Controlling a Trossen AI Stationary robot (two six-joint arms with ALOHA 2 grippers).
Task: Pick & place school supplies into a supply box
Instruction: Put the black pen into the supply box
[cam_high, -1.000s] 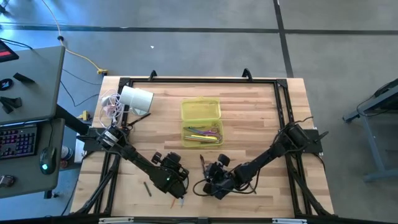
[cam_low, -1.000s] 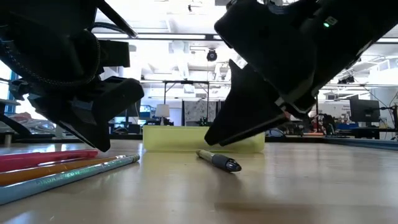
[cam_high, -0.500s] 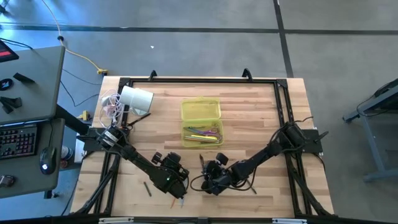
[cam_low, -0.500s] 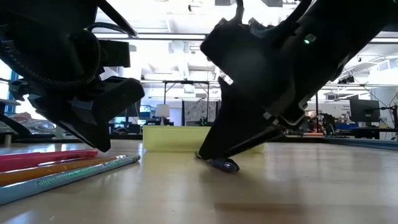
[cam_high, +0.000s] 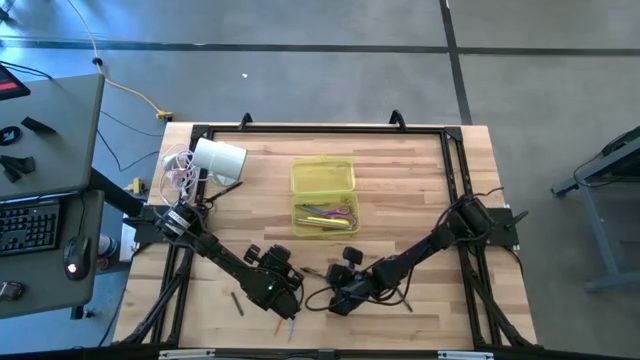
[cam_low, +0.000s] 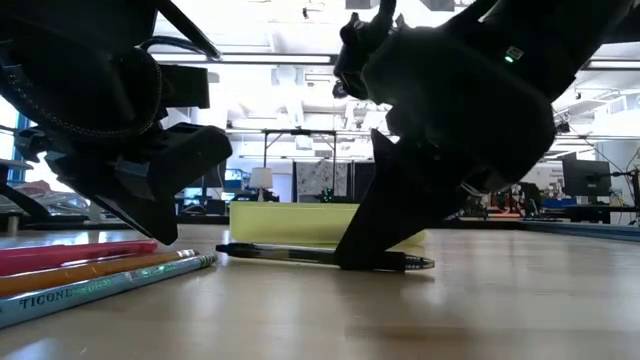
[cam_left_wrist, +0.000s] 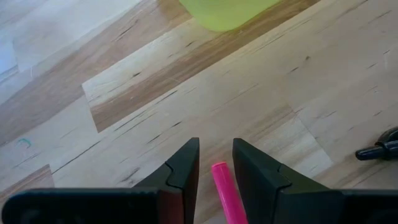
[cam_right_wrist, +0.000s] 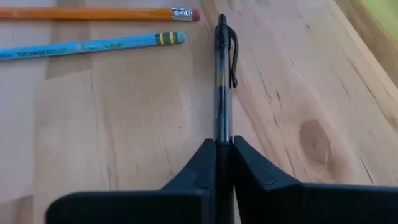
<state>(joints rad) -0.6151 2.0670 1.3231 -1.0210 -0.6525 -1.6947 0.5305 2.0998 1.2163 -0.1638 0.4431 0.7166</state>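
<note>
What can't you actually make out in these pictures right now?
- Right gripper shut on the dark pen: the right wrist view hides the pen's tip between the fingers.
- Supply box contents: too small in the high view to make out in fine detail; the low view shows only its wall.
- Pink pen in front of the left gripper: cut off by the left wrist view's edge.

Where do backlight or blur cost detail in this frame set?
Low view: bright ceiling lights behind turn both arms into black silhouettes, and the near blue pencil is soft. Right wrist view: crisp on the black pen. Left wrist view: the pink pen is slightly blurred.
</note>
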